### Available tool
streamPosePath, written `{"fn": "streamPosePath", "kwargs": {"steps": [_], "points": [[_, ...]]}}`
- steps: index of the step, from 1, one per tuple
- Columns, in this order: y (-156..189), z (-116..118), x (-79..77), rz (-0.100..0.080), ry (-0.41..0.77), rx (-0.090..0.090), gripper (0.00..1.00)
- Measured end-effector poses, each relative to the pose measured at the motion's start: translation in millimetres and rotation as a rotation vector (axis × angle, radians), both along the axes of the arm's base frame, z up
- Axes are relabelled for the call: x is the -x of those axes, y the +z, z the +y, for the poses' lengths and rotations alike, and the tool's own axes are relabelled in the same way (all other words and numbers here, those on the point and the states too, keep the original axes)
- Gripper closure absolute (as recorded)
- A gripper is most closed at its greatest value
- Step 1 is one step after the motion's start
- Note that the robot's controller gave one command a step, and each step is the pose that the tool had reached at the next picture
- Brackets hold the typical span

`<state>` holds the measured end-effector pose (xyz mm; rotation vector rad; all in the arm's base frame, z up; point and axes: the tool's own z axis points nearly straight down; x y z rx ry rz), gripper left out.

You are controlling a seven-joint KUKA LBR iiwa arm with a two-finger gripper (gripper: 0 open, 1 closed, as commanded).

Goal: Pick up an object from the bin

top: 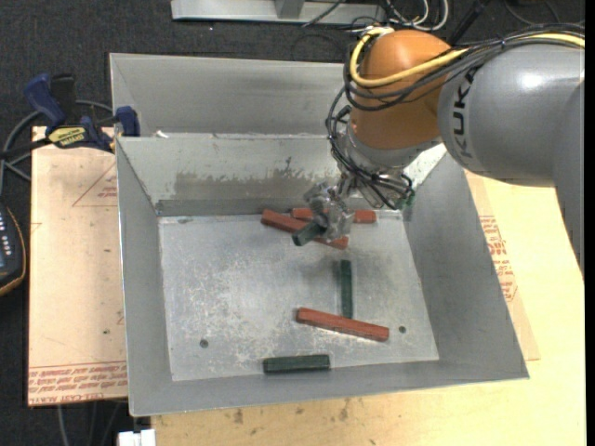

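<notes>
My gripper (333,217) hangs low over a small cluster of sticks at the back middle of the bin. A red-brown stick (278,219) lies just to its left. Another red-brown piece (364,216) pokes out to its right. Directly under it are a short dark green piece (303,238) and a red-brown end (338,242). The gripper's body partly covers the cluster, so what it touches is hidden.
A dark green stick (345,286) lies upright in the picture just in front of the cluster. A long red-brown stick (342,324) lies nearer the front, and a dark green bar (296,364) rests by the front wall. The arm with its orange cover reaches in from the upper right.
</notes>
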<state>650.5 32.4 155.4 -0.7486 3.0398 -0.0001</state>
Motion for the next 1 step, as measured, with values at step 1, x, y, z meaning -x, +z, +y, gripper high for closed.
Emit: {"fn": "streamPosePath", "kwargs": {"steps": [1], "points": [[87.5, 1.0, 9.6, -0.001, 0.006, 0.001, 1.00]]}}
